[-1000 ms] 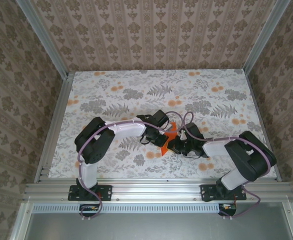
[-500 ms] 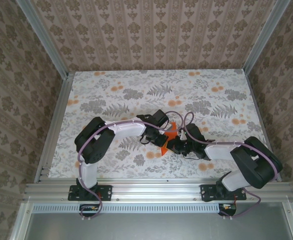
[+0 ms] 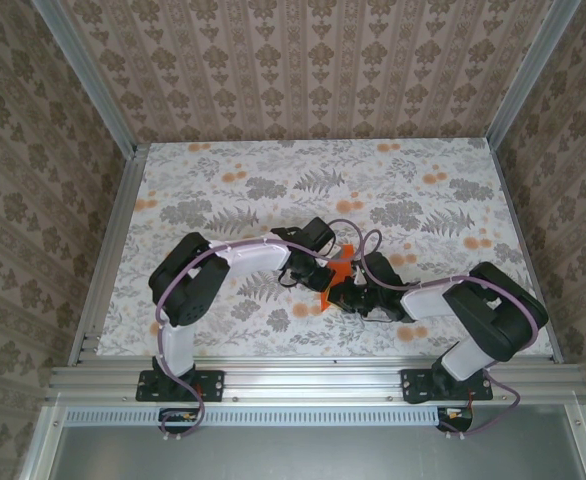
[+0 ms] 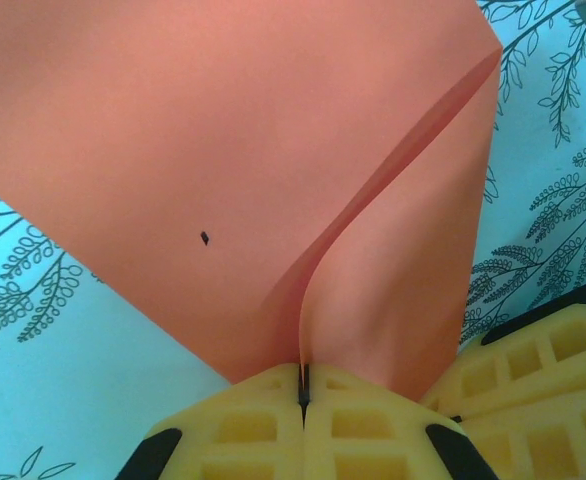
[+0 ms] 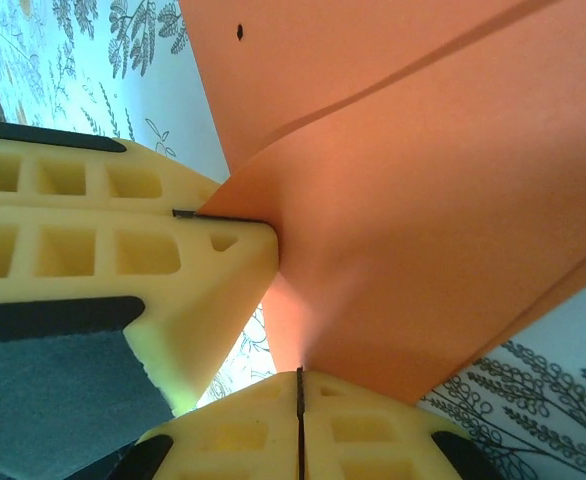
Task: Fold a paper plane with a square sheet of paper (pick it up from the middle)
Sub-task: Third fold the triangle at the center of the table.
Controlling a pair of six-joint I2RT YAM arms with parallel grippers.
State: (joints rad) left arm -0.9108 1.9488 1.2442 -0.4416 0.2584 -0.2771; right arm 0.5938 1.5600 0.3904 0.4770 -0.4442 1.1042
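Paper point(image 3: 339, 268): orange, partly folded, held between the two grippers over the middle of the near half of the floral worktop point(image 3: 273, 180); whether it touches the surface cannot be told. Left gripper point(image 3: 327, 272): the left wrist view shows its yellow pads point(image 4: 258, 425) pressed together, pinching the paper point(image 4: 223, 150) at its lower point, where two layers meet along a curved crease. Right gripper point(image 3: 353, 293): the right wrist view shows its pads point(image 5: 358, 430) closed on the lower edge of the paper point(image 5: 423, 200). The same view shows the left gripper point(image 5: 225, 214) clamped on the sheet just beside it. The grippers stand close together, fingers nearly touching. A small dark speck point(image 4: 204, 237) marks the upper layer.
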